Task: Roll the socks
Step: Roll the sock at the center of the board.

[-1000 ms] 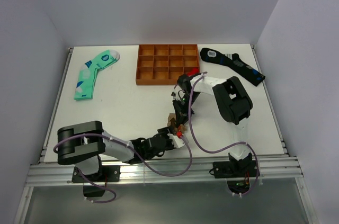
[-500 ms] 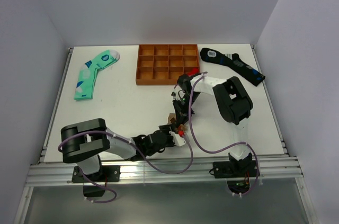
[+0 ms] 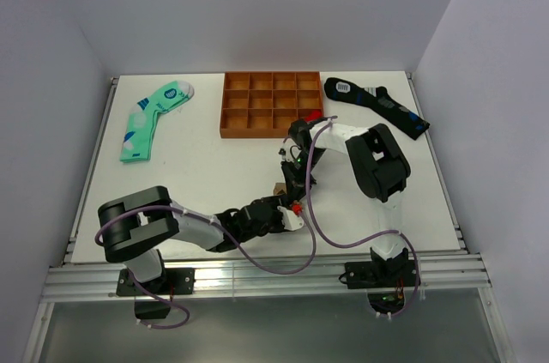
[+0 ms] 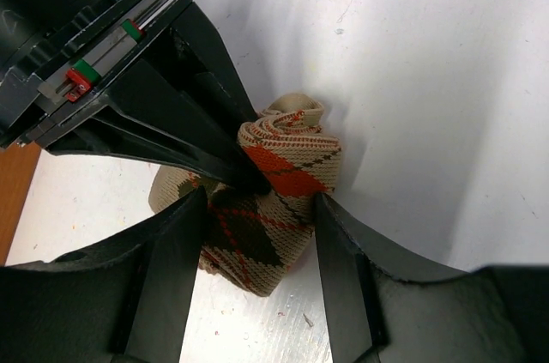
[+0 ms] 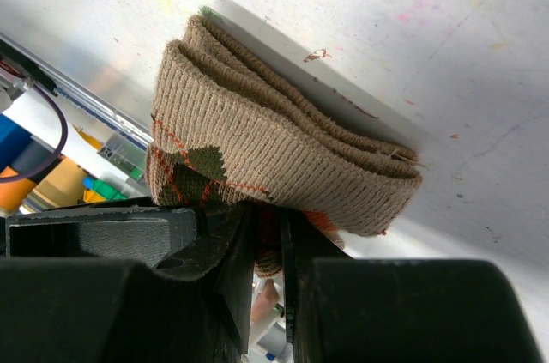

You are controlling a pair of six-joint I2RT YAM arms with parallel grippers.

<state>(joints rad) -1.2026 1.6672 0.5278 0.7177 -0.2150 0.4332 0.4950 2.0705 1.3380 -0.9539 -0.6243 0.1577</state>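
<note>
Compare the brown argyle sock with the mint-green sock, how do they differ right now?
The argyle sock is folded into a thick bundle; the mint-green sock lies flat and stretched out. The argyle sock is pinched by the right gripper, with the left gripper straddling it; the mint-green sock lies untouched at the far left. Both rest on the white table.

tan-brown argyle sock [image 4: 287, 208], orange-red and dark diamonds: folded into a thick layered bundle, lying on the table [image 4: 429, 80], frame centre.
</note>
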